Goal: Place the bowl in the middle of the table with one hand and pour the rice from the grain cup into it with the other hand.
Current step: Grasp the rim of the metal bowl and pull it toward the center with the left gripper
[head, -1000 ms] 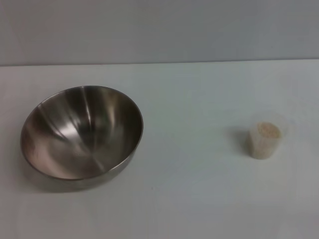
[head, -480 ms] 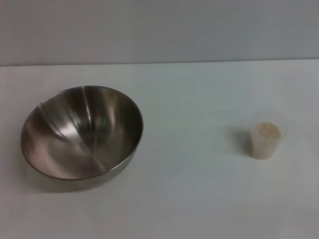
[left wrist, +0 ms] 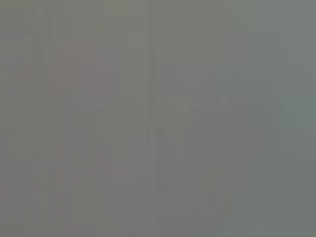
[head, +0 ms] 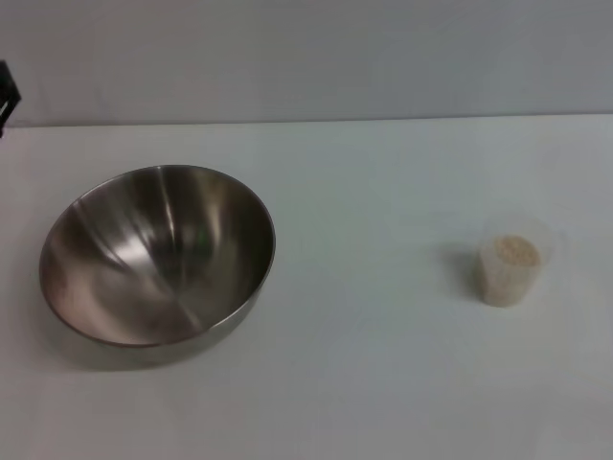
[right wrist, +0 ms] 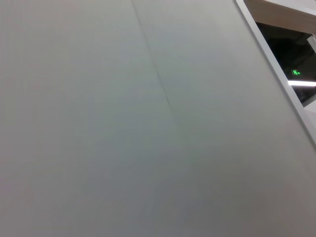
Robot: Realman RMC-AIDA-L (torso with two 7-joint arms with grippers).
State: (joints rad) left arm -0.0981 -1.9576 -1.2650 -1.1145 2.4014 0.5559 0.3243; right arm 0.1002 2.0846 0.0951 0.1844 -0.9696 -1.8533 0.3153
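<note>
Head view: bowl [head: 157,254] sits at 9 o'clock on tabletop [head: 374,374], grain cup [head: 515,265] with rice [head: 517,251] at 3 o'clock. Left arm barely enters frame; claw state cannot be told. First step pending: grasp bowl, shift to centre.

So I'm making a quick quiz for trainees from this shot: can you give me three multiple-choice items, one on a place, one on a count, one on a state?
1. Where is the bowl on the table?
A. robot's left
B. middle
C. robot's right

2. How many cups are on the table?
A. none
B. one
C. three

3. What state is the cup in?
A. tipped over
B. upright, holding rice
C. upright, empty

Answers:
1 A, the bowl sits on the head view's left.
2 B, a single clear cup shows.
3 B, it stands upright with pale grains inside.
</note>
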